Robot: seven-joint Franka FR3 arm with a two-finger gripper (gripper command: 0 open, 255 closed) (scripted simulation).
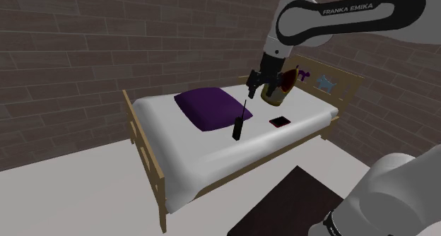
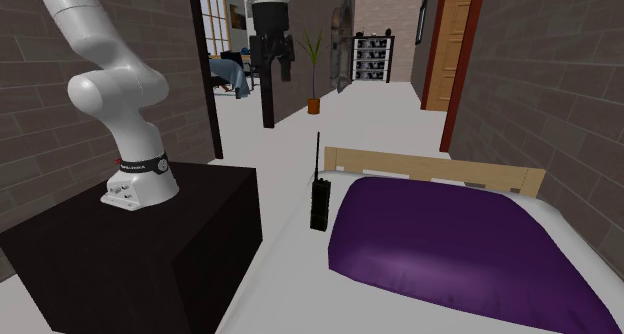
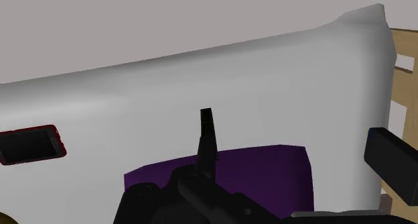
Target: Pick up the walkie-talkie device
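Gripper (image 1: 254, 90) hangs above the bed with its hand wide: in the wrist view one finger (image 3: 392, 159) sits far out from the middle and nothing is between the jaws. The walkie-talkie (image 1: 238, 128) stands upright on the white mattress (image 1: 184, 153), just beside the purple pillow (image 1: 208, 107) on the side facing the stand (image 2: 130, 252), with its antenna (image 3: 206, 132) pointing up toward the hand. A red-framed phone (image 1: 280, 121) lies flat, well apart from it, so it's no obstacle. Step in hand, as I read it: line up and descend. Advice: centre over the body, not the antenna, and come straight down so the antenna passes between the fingers untouched. Grip the body itself, below the antenna base; the antenna is too thin and would likely slip or swing. Set the jaws across the body's narrower faces if the wrist allows. Risks: it's tall, narrow and standing on a soft surface, so any sideways nudge probably tips it; the pillow-side finger has little room and may drag on the pillow. Keep the hand wide until both fingers bracket the body, close evenly, then lift vertically.
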